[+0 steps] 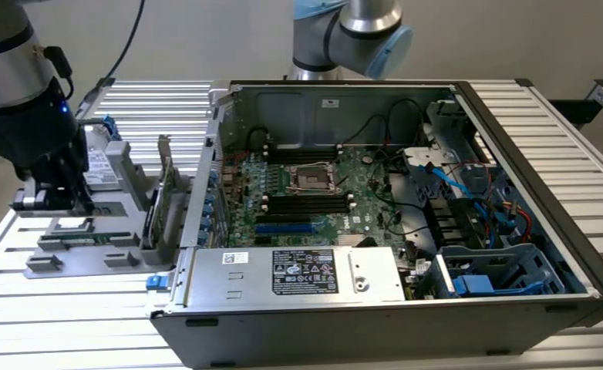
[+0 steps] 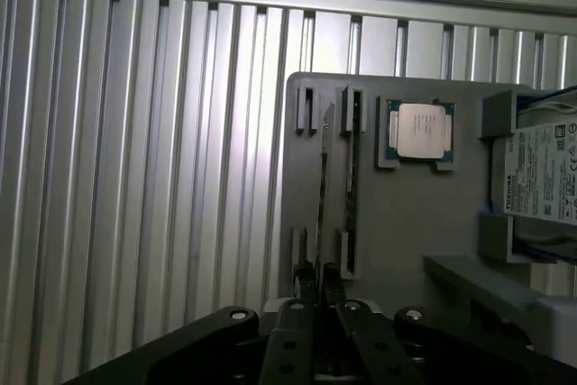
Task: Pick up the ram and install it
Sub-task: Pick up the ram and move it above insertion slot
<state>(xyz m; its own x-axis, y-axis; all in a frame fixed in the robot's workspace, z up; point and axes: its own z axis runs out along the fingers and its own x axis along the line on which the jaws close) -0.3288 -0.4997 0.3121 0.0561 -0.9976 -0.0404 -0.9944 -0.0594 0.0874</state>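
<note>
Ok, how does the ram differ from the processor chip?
The ram is long, narrow and green; the processor chip is square and silver. The ram stands on edge in a slot; the processor chip lies flat in a recess. Both sit on the gray tray.

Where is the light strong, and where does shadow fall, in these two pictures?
Wrist view: a bright glare band on the ribbed table; the gripper, closed on the ram, is dark. Exterior view: even light, the computer case shaded inside.
</note>
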